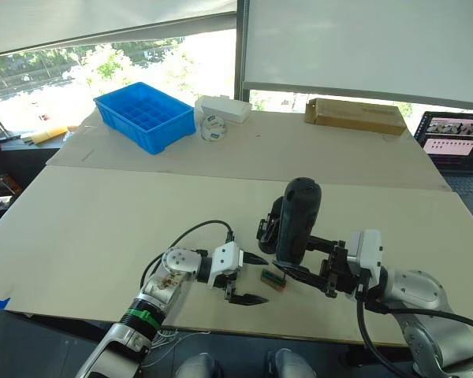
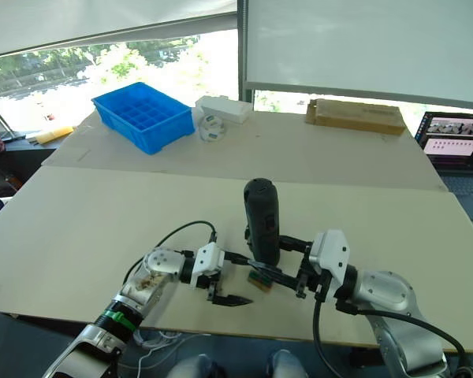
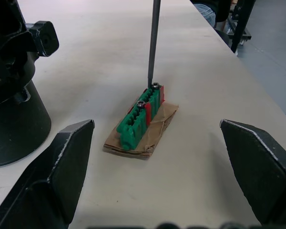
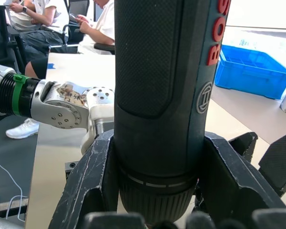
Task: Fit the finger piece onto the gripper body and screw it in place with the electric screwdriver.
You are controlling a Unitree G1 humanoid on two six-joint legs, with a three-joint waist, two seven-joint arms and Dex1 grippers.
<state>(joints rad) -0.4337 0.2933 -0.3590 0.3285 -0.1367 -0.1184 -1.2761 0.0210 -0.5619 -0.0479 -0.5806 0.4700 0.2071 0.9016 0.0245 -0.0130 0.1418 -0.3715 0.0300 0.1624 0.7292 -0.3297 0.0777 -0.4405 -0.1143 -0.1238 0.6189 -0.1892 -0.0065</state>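
The right gripper is closed tight on one electric screwdriver, which stands upright near the front edge of the bench. Its thin metal bit points down onto one small green block. The bit's tip is just beside a screw at one end of the block. Two screw heads show on the block. The block lies on a tan scrap.

The left gripper is wide open and holds nothing. It lies low over the bench, with its two black fingers on either side of the block, not touching it.

One gripper body stands just beside the block.

Near the far left corner sits one blue tray. One brown box lies at the far edge. One laptop sits near the right edge.
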